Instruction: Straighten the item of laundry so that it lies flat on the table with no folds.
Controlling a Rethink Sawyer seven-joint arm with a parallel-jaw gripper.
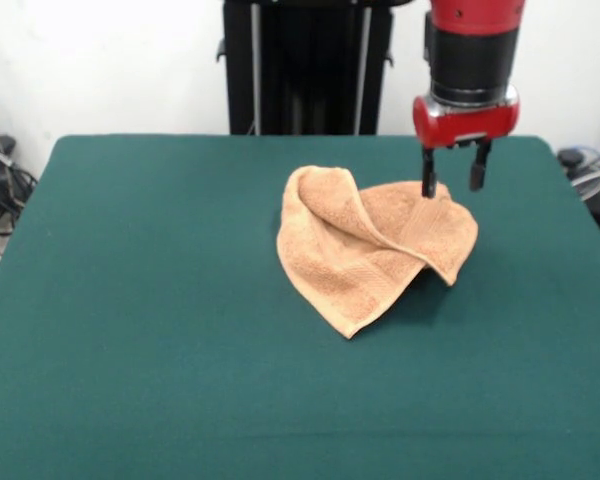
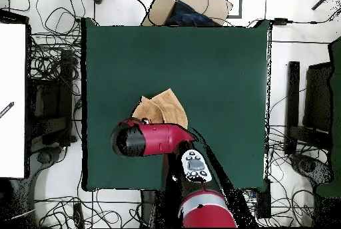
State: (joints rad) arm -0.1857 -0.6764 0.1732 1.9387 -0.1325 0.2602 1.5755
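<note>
Peach-orange terry towel [image 1: 372, 247] lies crumpled and folded over itself near the middle of the dark green felt-topped table [image 1: 130, 330], the red-and-black arm's gripper [image 1: 453, 180] poised at its far right corner, black fingers fully parted, gripping nothing visible.

No readable text, label, brand, number or sign on anything in either view.
</note>
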